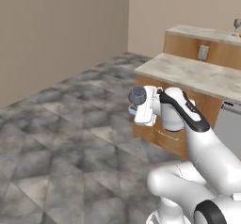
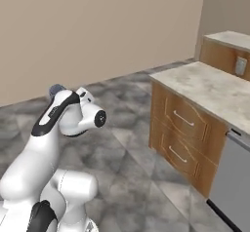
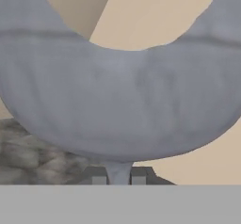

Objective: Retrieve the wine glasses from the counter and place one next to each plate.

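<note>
My gripper [image 3: 118, 177] is shut on the thin stem of a grey-blue wine glass [image 3: 117, 100], whose rounded bowl looms large in the hand view. The left base view shows this wine glass [image 1: 137, 95] held out at the end of the arm, over the floor and in front of the counter's [image 1: 188, 72] near corner. From the right base view its bowl [image 2: 56, 88] peeks out behind the wrist. A second wine glass [image 1: 236, 26] stands upright on the raised back top at the far right. The plates are out of view.
The marble counter [image 2: 205, 87] sits over wooden drawers [image 2: 180, 120] with silver handles. A grey appliance front [image 2: 229, 177] adjoins them on the right. A raised wood-fronted top [image 1: 207, 49] stands behind. Open grey stone floor [image 1: 61, 138] spreads to the left, bounded by beige walls.
</note>
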You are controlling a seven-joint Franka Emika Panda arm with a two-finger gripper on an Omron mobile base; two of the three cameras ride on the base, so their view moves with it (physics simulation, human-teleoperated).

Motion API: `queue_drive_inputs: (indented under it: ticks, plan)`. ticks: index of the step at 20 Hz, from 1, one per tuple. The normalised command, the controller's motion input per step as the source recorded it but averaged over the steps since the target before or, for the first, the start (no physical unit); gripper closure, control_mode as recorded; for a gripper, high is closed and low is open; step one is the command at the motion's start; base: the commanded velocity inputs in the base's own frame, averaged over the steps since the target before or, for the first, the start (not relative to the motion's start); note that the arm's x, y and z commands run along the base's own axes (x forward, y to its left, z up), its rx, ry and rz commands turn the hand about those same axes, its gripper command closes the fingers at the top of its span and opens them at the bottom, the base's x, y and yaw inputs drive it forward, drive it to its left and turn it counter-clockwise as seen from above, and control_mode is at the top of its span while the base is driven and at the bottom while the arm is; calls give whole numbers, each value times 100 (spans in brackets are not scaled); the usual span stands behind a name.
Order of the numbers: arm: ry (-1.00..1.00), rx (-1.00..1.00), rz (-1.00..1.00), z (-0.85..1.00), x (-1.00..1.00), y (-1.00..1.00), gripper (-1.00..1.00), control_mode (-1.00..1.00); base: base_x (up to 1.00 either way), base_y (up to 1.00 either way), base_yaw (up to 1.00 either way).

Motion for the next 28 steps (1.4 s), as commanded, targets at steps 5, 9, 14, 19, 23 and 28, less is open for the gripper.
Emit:
queue_drive_inputs:
  ticks: [5,9,14,19,23,28]
  plan:
    - [0,0,0,0,0,0,100,100,100,53,0]
    - [0,0,0,0,0,0,100,100,100,56,0]
    - [0,0,0,0,0,0,100,100,100,19,0]
    - [0,0,0,0,0,0,100,100,100,0,-5]
    - [0,0,0,0,0,0,100,100,100,0,-14]
    - [0,0,0,0,0,0,100,100,100,18,-20]
